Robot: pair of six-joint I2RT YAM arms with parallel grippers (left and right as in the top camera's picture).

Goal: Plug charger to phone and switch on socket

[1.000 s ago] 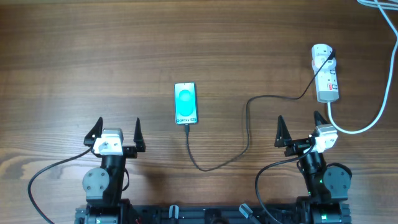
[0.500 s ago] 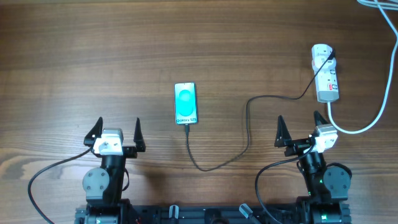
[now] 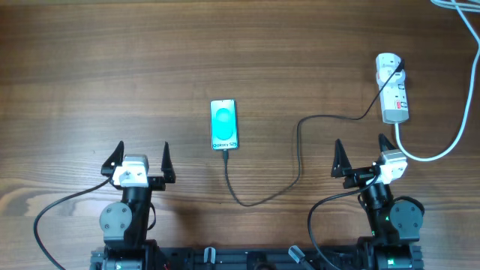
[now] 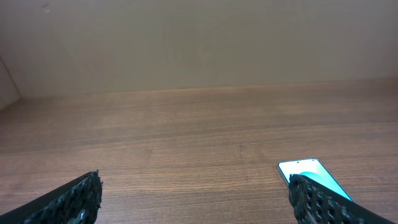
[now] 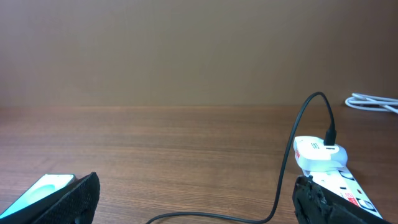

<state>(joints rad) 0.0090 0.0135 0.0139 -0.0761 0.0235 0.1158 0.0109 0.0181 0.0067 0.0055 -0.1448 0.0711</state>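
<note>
Your left gripper (image 3: 142, 151) and right gripper (image 3: 361, 147) sit tucked back over their bases, fingers spread wide and empty. The flat cyan-screened phone (image 3: 224, 125) lies mid-table between them. The thin black charger cable (image 3: 298, 154) meets its near end, running from the white oblong power strip (image 3: 392, 90) beyond your right gripper.

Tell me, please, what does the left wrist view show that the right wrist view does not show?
Only the left wrist view: the open left gripper, and nothing else of its own. Only the right wrist view: the open right gripper, the socket, the charger arching up from it, and a white cable. Both: the phone lying on the wooden table.
</note>
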